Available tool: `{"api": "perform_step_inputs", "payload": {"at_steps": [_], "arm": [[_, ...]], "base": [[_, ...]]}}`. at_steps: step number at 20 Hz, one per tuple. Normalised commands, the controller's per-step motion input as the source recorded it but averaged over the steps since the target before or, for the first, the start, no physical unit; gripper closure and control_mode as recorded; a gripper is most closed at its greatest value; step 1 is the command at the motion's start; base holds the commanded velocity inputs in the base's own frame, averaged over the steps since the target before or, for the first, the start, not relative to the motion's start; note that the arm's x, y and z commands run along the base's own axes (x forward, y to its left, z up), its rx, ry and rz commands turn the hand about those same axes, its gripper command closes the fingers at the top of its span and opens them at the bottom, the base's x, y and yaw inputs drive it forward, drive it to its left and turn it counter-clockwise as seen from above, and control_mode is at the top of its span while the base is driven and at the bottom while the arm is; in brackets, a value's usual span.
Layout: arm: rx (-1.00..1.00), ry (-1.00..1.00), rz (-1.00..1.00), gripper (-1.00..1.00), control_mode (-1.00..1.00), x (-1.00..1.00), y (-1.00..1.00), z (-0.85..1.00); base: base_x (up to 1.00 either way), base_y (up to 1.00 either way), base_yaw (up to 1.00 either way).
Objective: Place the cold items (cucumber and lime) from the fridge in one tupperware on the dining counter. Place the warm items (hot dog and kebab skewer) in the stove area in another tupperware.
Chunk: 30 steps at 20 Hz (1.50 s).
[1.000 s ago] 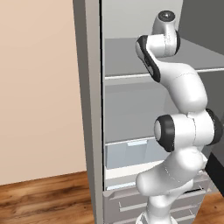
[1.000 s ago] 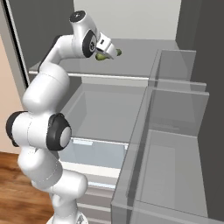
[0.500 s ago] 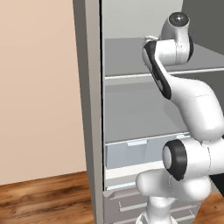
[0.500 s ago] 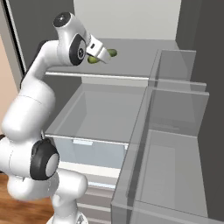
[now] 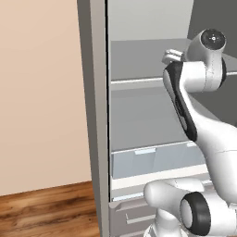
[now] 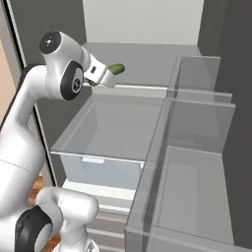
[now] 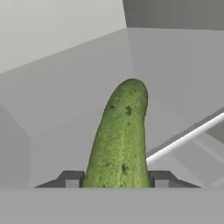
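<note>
Inside the open fridge, we see the jaws clamped on the cucumber, gripped around its middle and held above a shelf, likely for carrying out

We find no text, label, brand, number or sign that can be read anywhere; the fridge walls and shelves are plain grey; the cucumber carries only its own speckled skin.
</note>
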Motion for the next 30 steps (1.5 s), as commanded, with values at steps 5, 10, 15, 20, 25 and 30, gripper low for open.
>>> {"api": "perform_step_inputs", "payload": {"at_steps": [5,10,15,20,25,30], "arm": [[0.00,0.00,0.03,1.00,-1.00,-0.93,0.01,0.04],[0.00,0.06,0.05,1.00,-1.00,-0.74,0.09,0.07],[0.00,0.09,0.09,1.00,-1.00,-0.55,0.18,0.02],[0.00,0.19,0.13,1.00,-1.00,-0.46,0.23,0.07],[0.00,0.08,0.06,1.00,-1.00,-0.49,0.18,0.01],[0.01,0.07,0.00,1.00,-1.00,-0.44,0.24,-0.05]], "base": [[0.00,0.00,0.00],[0.00,0.00,0.00],[0.00,0.00,0.00],[0.00,0.00,0.00],[0.00,0.00,0.00],[0.00,0.00,0.00]]}}
